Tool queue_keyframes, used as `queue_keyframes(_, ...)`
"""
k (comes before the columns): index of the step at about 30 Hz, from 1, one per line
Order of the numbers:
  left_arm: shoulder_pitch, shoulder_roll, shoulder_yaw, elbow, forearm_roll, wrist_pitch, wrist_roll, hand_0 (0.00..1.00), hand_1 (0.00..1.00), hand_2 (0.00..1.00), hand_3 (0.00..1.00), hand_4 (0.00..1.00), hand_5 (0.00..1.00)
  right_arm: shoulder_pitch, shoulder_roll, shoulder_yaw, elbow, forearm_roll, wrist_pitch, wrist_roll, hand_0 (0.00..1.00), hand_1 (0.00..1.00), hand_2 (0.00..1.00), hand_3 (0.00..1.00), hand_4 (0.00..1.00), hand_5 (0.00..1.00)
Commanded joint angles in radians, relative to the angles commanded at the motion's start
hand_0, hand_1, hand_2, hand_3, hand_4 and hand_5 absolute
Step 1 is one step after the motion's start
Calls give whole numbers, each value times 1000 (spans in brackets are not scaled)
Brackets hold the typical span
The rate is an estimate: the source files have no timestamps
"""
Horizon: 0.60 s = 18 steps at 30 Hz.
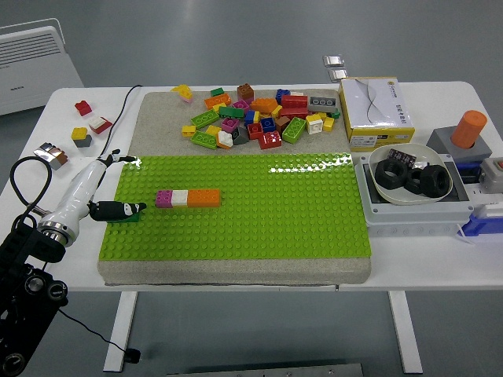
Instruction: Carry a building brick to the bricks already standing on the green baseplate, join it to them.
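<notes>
A short row of bricks, magenta, white and orange [187, 198], stands on the left part of the green baseplate [267, 212]. My left hand [118, 210], with a white forearm and black fingers, is over the baseplate's left edge, a little left of and below that row. Its fingers are open over a dark green brick [130, 217], of which only a sliver shows beneath them. One finger [112, 157] sticks out toward the far side. A gap of bare studs separates the green brick from the magenta end of the row.
A pile of loose mixed bricks [255, 118] lies on the grey mat behind the baseplate. Right of the plate stand a yellow-white box [376, 114], a bowl of black rings [410, 181] and an orange cylinder [470, 128]. Several small bricks [82, 126] lie at far left.
</notes>
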Motion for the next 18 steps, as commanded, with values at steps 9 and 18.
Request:
queue_keyframes(9,1,-3,2,-7,-4,0,-1,941,978,997,747,870,2,0,0,-4,0,2,-1,0,515,716,771,777,807,844)
queue_keyframes(18,3,10,9,-8,-14,-6,2,941,978,996,719,836,2,0,1,-3,0,1,-1,1,515,716,771,778,807,846)
